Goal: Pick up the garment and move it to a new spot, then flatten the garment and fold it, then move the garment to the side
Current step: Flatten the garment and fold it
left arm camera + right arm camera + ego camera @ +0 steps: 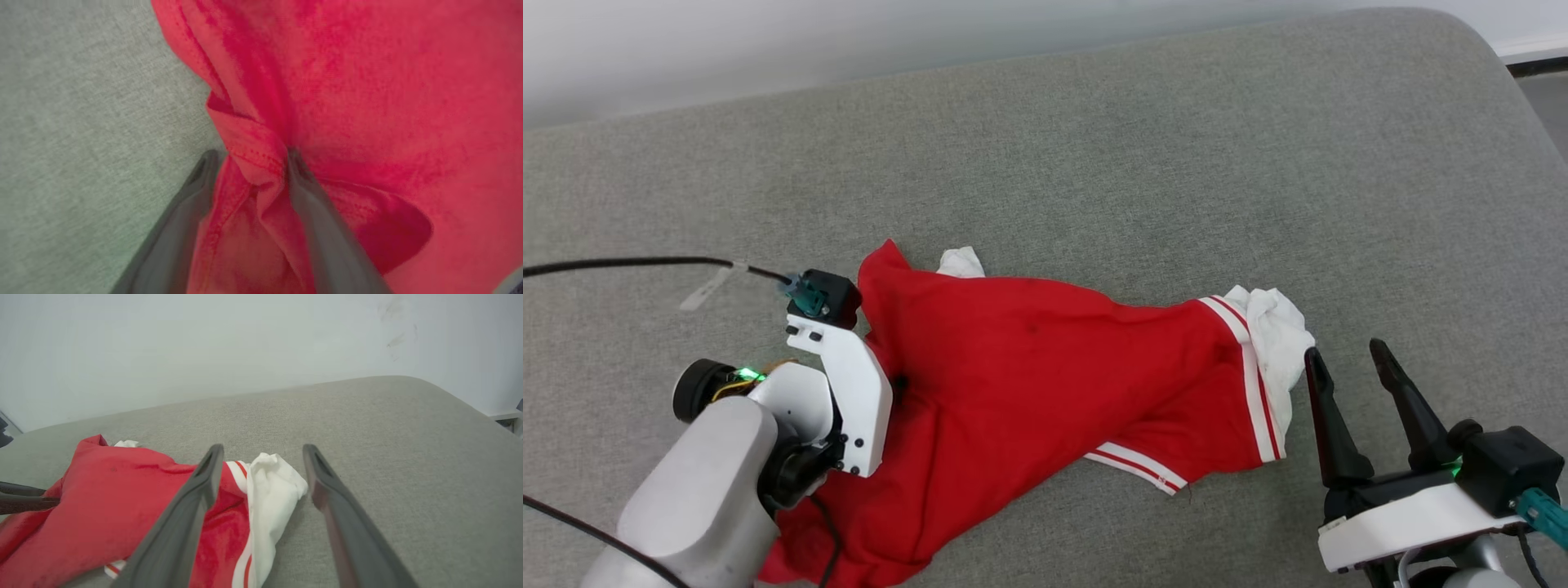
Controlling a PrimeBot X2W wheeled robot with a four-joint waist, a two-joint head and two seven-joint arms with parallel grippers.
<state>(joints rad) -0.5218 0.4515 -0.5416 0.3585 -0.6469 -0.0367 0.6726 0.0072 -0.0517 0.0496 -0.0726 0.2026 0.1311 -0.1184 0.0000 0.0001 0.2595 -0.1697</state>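
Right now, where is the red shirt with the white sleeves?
In the head view the garment lies crumpled on the grey cushion, between the left gripper, straddling a red fold, and the open right gripper by its white sleeve.

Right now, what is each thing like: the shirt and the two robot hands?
red jersey T-shirt: crumpled, lying on the grey cushion.
left gripper: jaws apart around a red fold of the shirt.
right gripper: jaws open, holding nothing.
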